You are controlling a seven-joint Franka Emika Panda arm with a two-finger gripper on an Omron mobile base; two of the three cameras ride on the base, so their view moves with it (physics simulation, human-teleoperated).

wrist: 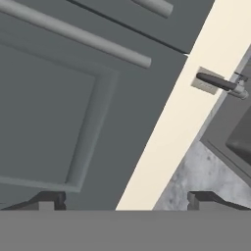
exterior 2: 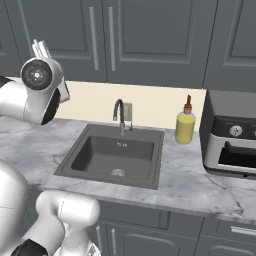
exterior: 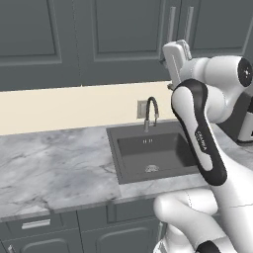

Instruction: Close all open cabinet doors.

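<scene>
Dark grey upper cabinet doors (exterior: 118, 29) with slim silver bar handles (exterior: 171, 24) hang above the sink, and all that I see lie flush with their frames. The same doors (exterior 2: 150, 35) and their paired handles (exterior 2: 93, 37) show from the right side. My gripper (exterior: 184, 47) is raised in front of these doors, just below the handles, also visible at the left (exterior 2: 41, 49). In the hand view one door panel (wrist: 49, 112) is close ahead, its handle (wrist: 73, 32) crossing the top. The gripper (wrist: 127, 201) is open and holds nothing.
A dark sink (exterior 2: 80, 155) with a black faucet (exterior 2: 119, 112) is set in the marble counter (exterior: 49, 163). A yellow soap bottle (exterior 2: 185, 125) and a toaster oven (exterior 2: 231, 140) stand at the right. Lower cabinet doors (exterior 2: 125, 242) and a drawer (exterior: 35, 225) run beneath.
</scene>
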